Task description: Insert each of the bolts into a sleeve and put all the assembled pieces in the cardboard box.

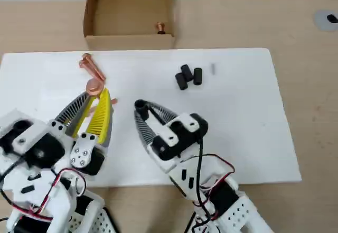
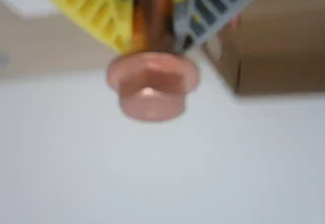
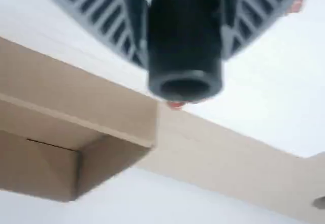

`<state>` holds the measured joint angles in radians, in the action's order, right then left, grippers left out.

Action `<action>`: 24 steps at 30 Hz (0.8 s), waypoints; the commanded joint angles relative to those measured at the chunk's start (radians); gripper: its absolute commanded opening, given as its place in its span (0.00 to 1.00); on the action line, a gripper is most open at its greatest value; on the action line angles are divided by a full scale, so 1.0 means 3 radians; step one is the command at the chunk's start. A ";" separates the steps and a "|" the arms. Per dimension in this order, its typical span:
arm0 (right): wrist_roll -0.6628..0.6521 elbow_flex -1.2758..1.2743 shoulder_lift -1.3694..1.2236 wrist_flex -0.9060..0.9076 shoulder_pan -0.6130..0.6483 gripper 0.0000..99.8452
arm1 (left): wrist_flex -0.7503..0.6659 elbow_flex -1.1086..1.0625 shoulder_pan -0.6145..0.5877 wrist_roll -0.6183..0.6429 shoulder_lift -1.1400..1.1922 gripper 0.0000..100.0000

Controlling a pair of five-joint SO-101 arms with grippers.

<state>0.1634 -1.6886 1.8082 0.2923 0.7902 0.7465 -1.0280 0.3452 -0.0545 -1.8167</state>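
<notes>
Currently cardboard box holds one copper bolt, near front wall.

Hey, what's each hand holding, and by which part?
The left hand grips a copper bolt by its shank, head sticking out. The right hand grips a black sleeve around its body, open end sticking out.

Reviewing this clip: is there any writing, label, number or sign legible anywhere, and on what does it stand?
No text can be read.
The cardboard box has plain walls and the white board bears no print.
A small grey mark on the board is too small to tell.
The bolt in the left gripper and the sleeve in the right gripper show no markings.
</notes>
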 commanded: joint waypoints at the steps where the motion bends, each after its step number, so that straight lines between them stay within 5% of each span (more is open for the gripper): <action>1: 0.0026 -0.0008 0.0115 0.0005 0.0222 0.01 | -0.0501 -0.0097 0.0036 0.0015 -0.0008 0.01; 9: 0.0026 -0.0008 0.0115 0.0005 0.0263 0.01 | -0.0690 -0.0215 0.0046 0.0087 -0.0003 0.01; 24: 0.0026 -0.0008 0.0115 0.0005 0.0248 0.01 | -0.0133 -0.0184 0.0445 0.0271 0.0018 0.01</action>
<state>0.1634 -1.6886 1.8082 0.2923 0.8531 0.7050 -1.0971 0.4664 0.0222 -1.8105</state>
